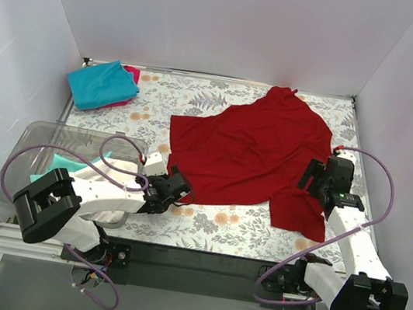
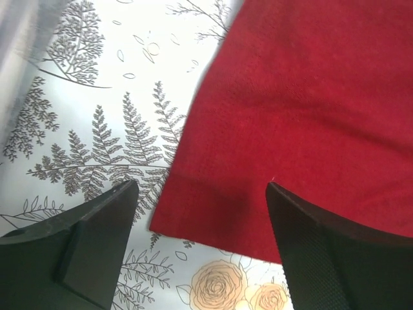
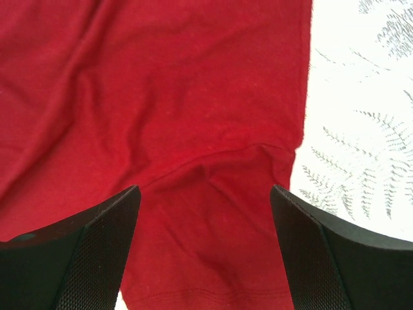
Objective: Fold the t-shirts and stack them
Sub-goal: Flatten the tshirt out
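Large dark red cloth t-shirt point(image 1: 250, 150): limp, light, easily bunched.
My left end effector point(image 2: 201, 187) gapes empty at its hem corner, my right end effector point(image 3: 205, 188) likewise at its sleeve seam: probably the best holds.

The pink shirt point(image 1: 133, 73) is mostly buried under the teal shirt point(image 1: 101, 83). The left arm point(image 1: 106, 194) hides much inside the bin point(image 1: 42, 127).

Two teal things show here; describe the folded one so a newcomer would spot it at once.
Look at the far left corner of the floral table. A folded teal t-shirt lies there on top of a magenta-pink one. Unlike the teal cloth inside the clear plastic bin by the left arm, it sits out on the table, neatly squared.
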